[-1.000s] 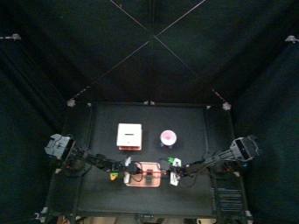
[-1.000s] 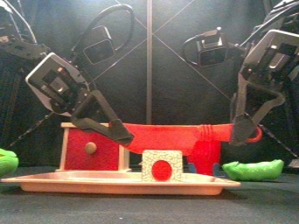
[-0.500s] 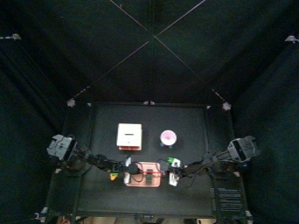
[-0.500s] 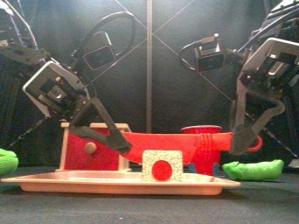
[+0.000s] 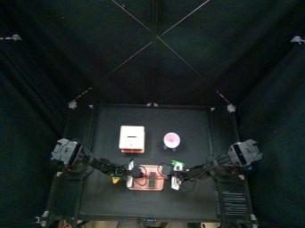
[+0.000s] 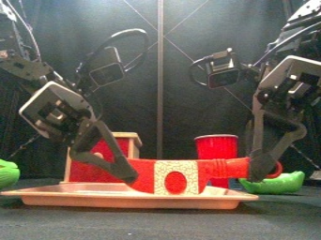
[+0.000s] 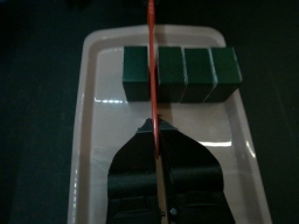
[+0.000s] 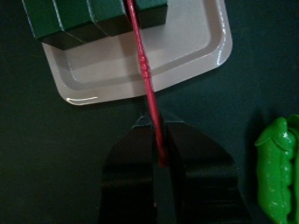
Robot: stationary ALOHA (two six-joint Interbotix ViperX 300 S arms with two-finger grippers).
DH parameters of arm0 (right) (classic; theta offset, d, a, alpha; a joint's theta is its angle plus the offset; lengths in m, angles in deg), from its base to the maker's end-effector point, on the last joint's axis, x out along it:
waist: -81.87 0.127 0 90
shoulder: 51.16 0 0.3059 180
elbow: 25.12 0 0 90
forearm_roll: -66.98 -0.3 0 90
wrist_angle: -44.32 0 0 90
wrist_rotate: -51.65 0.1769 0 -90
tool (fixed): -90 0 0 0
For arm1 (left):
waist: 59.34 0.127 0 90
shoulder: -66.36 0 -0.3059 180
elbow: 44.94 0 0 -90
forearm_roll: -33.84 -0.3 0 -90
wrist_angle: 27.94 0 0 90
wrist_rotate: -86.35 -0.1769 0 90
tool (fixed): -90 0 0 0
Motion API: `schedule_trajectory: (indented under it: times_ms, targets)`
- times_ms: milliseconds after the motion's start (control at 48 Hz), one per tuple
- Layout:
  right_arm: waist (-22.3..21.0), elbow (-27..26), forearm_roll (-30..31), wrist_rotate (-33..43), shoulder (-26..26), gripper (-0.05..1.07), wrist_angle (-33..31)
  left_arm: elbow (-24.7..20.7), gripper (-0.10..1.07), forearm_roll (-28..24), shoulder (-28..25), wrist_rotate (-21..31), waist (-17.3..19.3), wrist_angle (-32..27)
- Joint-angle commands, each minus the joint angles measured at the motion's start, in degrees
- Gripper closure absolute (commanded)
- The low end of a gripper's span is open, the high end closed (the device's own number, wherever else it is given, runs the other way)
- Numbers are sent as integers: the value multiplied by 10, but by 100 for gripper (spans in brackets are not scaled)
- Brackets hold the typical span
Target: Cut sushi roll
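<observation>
Front view: a red knife [image 6: 163, 171] lies level across the roll [image 6: 175, 181], with the roll's cut face in plain view in front of it. The roll sits on a pale tray [image 6: 126, 197] in the front half of the table. The left gripper [image 6: 123, 172] holds one end of the knife, jaws closed on the blade; the right gripper [image 6: 261, 167] holds the handle end, jaws closed on it.

In the left wrist view the knife [image 7: 152, 70] crosses the dark green roll [image 7: 181, 73] between its first and second slices, and the roll lies near the tray's [image 7: 87, 105] far end. The right wrist view shows the knife [image 8: 142, 66] running over the tray's [image 8: 176, 74] rim onto the roll [image 8: 70, 13].

Behind the tray stand a wooden box [image 6: 126, 145] and a red cup [image 6: 216, 148]. Green toys lie just left and right of the tray.
</observation>
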Motion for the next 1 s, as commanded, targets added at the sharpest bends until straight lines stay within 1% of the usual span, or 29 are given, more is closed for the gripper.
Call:
schedule_trajectory:
  times_ms: [0,562,979]
  targets:
    - [7,6,-8,7,4,69,-3,14,76,6,-1,1,-8,-11]
    - [7,6,-8,7,-9,69,4,13,76,6,-6,1,-8,-11]
    - [7,6,-7,7,-9,69,4,13,76,9,-5,1,-9,-11]
